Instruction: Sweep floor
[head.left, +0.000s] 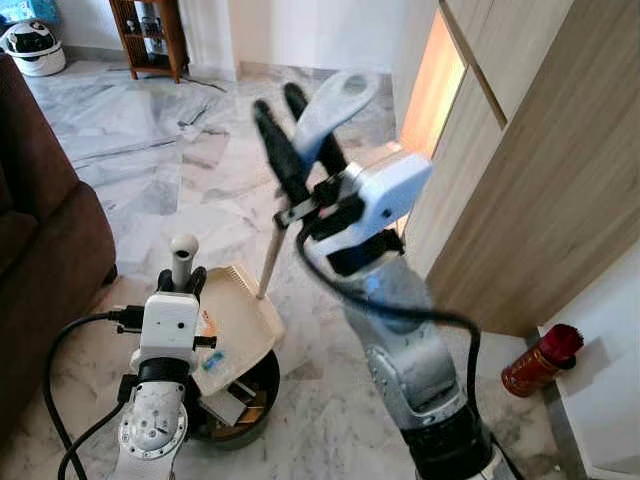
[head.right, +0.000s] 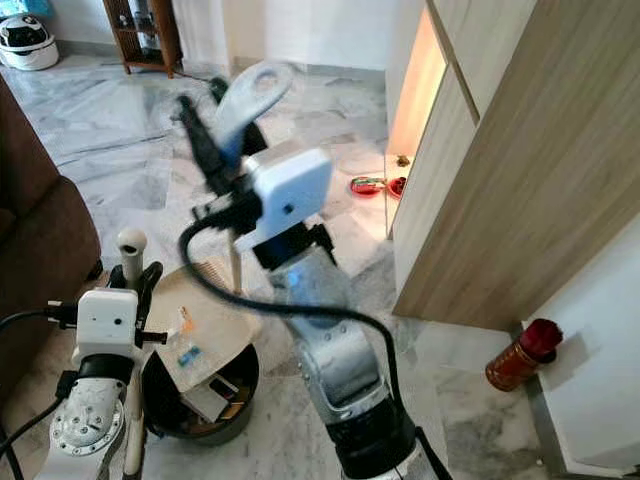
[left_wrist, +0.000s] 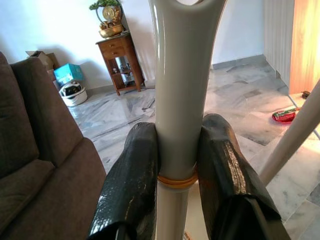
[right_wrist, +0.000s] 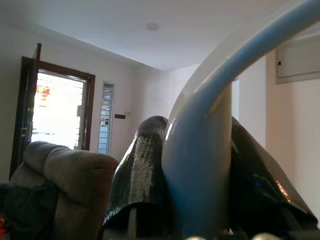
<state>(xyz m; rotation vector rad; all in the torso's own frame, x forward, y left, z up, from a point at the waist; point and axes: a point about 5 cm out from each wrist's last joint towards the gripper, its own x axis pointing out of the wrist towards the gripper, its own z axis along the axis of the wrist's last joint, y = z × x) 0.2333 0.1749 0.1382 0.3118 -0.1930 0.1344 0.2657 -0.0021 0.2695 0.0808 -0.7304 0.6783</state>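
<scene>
A brown sofa (head.left: 40, 250) stood along the robot's left; beyond it, far back on the marble floor (head.left: 150, 140), sat one white helmet-like object (head.left: 35, 45) beside a dark wooden cabinet (head.left: 150, 35).

At the robot's feet stood one round black bin (head.left: 245, 405); inside it lay a few flat pieces that looked like card and paper, too jumbled to count; a cream dustpan (head.left: 235, 325) hung tilted over the bin's rim, its tray facing up; in the right eye view two small scraps, one orange and one blue, lay on that tray.

The left gripper (head.left: 180, 283) was held low and pointing forward just above the bin; its two black fingers (left_wrist: 132, 185) were pinched on the broom handle (left_wrist: 180, 90), a pale upright shaft with an orange ring just below the grip and a rounded knob at the top.

The dustpan's thin cream handle rose slanting to the right gripper (head.left: 300, 135); that arm was raised, bent at the elbow, forearm rising steeply and wrist angled back toward the left; its fingers were clamped on the dustpan handle's grey-blue looped end (head.left: 335, 105), which jutted out above the fingertips.

Further right a light wooden cupboard (head.left: 530, 170) lined the wall; two red items (head.right: 377, 185) lay on the floor by its lit opening; one red canister (head.left: 540, 360) stood at its near corner.
</scene>
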